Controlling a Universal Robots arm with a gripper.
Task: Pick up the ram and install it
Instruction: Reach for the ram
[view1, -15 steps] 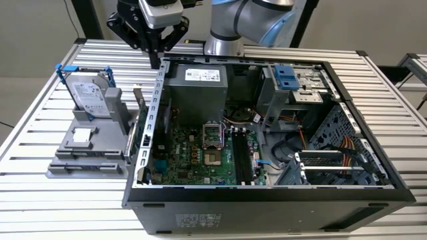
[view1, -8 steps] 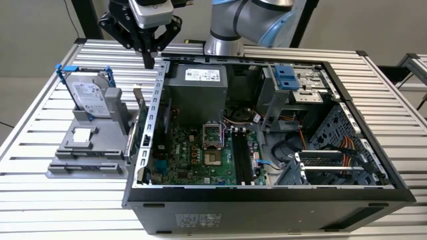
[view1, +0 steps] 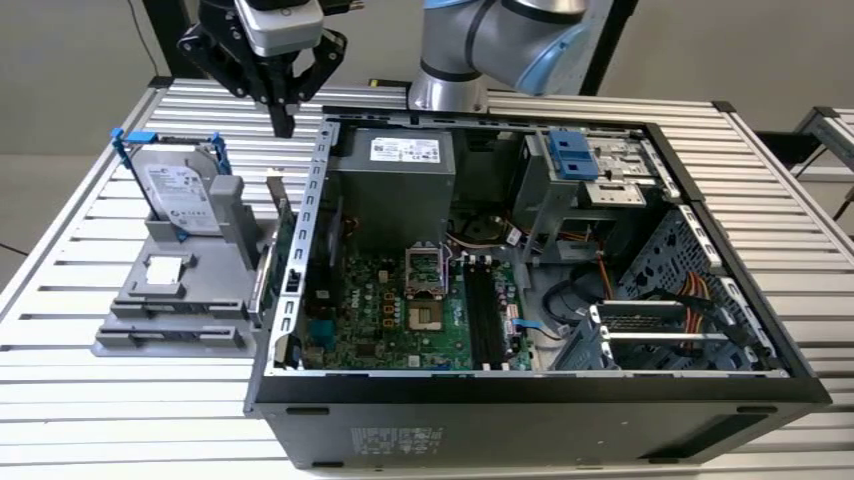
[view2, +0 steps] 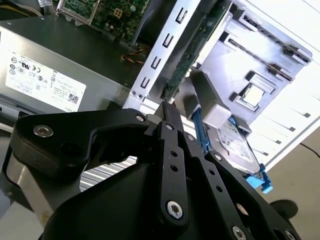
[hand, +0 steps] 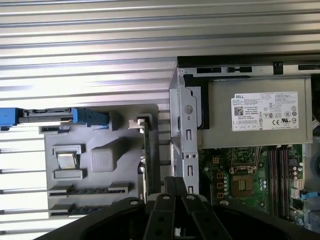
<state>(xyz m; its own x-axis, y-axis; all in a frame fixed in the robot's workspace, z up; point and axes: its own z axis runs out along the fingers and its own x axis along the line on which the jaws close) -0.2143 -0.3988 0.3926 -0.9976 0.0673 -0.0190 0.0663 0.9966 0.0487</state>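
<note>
My gripper (view1: 283, 126) hangs above the slatted table at the exterior view's upper left. It is behind the grey holder (view1: 134, 345) and beside the open computer case (view1: 307, 190). Its two fingers (view2: 168, 111) are pressed together with nothing between them, so it is shut. In the first wrist view the gripper (hand: 175, 182) is over the gap between holder and case. A thin dark strip (hand: 90, 189) stands on edge in a holder slot and looks like the ram (view1: 180, 312); I cannot tell for sure. The gripper is well apart from it.
A hard drive in a blue frame (view1: 178, 190) stands at the holder's back. A green card with a metal bracket (hand: 145, 150) stands on edge between holder and case. Inside the case are the power supply (view1: 394, 170), the motherboard (view1: 387, 310) and black memory slots (view1: 483, 310).
</note>
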